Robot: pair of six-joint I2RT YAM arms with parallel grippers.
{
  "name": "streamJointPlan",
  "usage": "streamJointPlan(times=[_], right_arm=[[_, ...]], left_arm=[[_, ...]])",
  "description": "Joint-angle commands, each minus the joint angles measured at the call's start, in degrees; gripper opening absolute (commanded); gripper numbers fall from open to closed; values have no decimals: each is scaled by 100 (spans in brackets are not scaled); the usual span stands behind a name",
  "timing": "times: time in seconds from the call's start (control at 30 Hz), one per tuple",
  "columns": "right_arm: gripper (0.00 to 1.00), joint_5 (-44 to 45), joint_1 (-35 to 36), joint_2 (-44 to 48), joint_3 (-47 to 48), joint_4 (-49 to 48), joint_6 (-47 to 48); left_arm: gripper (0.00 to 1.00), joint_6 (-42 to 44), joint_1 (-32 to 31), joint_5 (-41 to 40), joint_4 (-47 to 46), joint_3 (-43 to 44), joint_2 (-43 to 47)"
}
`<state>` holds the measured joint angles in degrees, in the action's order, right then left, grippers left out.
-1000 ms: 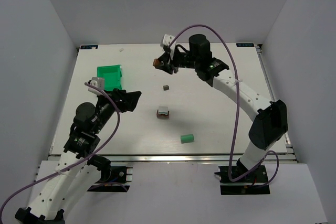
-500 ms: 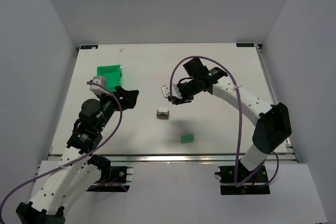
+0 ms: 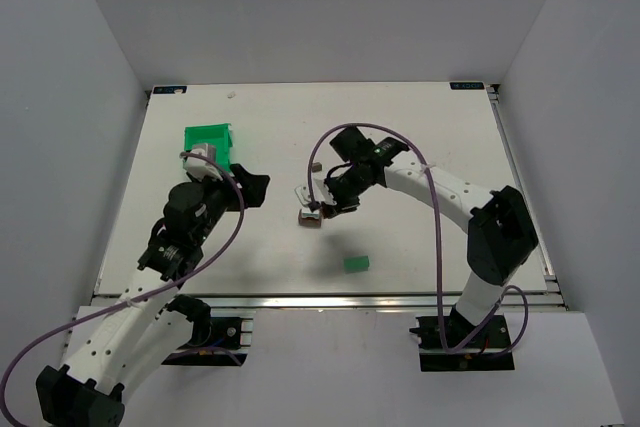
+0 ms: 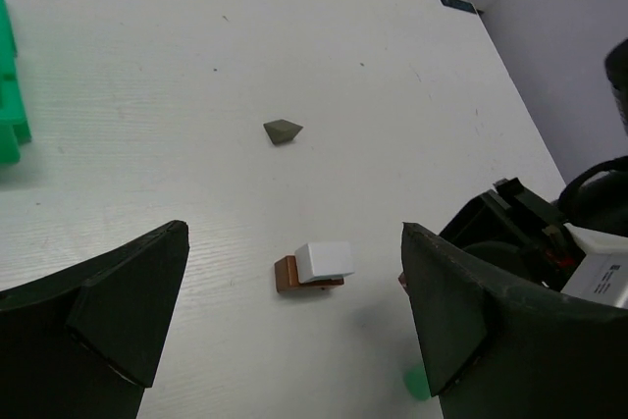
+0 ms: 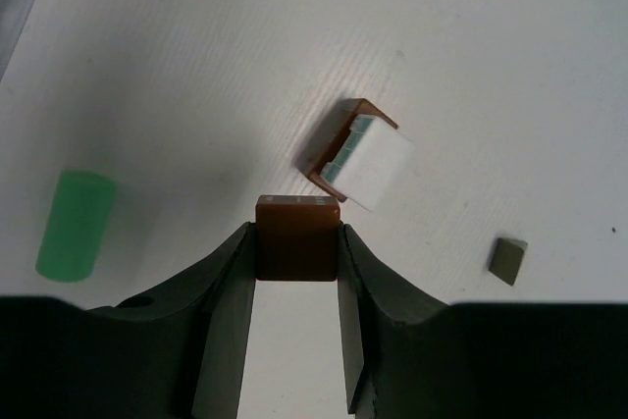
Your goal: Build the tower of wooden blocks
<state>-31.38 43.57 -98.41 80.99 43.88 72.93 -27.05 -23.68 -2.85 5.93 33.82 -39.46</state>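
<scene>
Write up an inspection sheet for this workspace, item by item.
Surface: white table, no spills seen.
Job's things: wood block tower is two pieces so far, a whitish block on a brown base. A brown block is in the right jaws. A green cylinder and a small grey block lie loose and apart.
Clutter: green bin at the far left.
Jaws: left jaws wide open and empty. Right jaws shut on the brown block, close by the tower, not yet placed.
Cables: a purple cable on each arm. The right one arches over the table.
Surroundings: plain pale walls on three sides.
</scene>
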Motion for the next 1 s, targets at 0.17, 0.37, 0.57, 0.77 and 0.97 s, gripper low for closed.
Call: streamJointPlan(times=[0.17, 0.37, 0.57, 0.77, 0.97], right_arm=[[28, 307, 64, -485, 918, 1492, 2767], [28, 703, 46, -906, 1374, 1807, 3754], [30, 782, 37, -1654, 2509, 2819, 4940], [30, 826, 72, -1884, 2747, 3118, 5741], [31, 949, 143, -1988, 2817, 3127, 6101]], left_arm=[[98, 525, 13, 1233, -312, -51, -79], [98, 701, 13, 1279, -251, -157, 132], [98, 833, 13, 1173, -382, -332, 264], [98, 956, 13, 1260, -479, -455, 272], [98, 1114, 22, 1595, -752, -614, 325]])
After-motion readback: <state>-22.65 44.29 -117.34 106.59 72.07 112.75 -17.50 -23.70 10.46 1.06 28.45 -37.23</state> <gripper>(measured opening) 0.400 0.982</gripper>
